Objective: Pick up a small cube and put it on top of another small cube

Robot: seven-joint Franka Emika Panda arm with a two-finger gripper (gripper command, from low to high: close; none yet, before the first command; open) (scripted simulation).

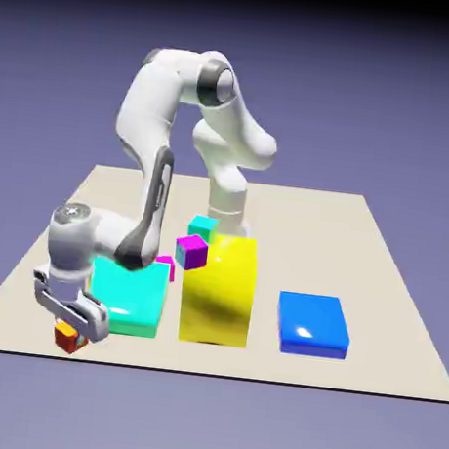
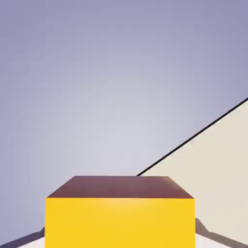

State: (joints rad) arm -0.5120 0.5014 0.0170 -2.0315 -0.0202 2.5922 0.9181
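At the near left corner of the surface [image 1: 388, 286], the fingers [image 1: 72, 324] grip a small red-and-yellow cube [image 1: 68, 337], which fills the hand view's bottom. A magenta cube [image 1: 191, 252] sits by the tall yellow block [image 1: 218, 292].

White rounded arm [image 1: 153, 112] with grey joint caps and a dark forearm stripe.

Surface finish, rendered scene

Blue block [image 1: 312, 324], yellow block [image 1: 218, 289] and cyan block [image 1: 129, 295]: glossy, smooth, plastic-like, white highlights on top. Arm [image 1: 148, 151]: smooth white shell, satin sheen, grey metallic joint caps. Table [image 1: 398, 288]: flat matt beige, no texture. Held red-and-yellow cube [image 2: 120, 213]: smooth, matt faces. Small magenta-purple cube [image 1: 192, 251]: smooth, flat colour.
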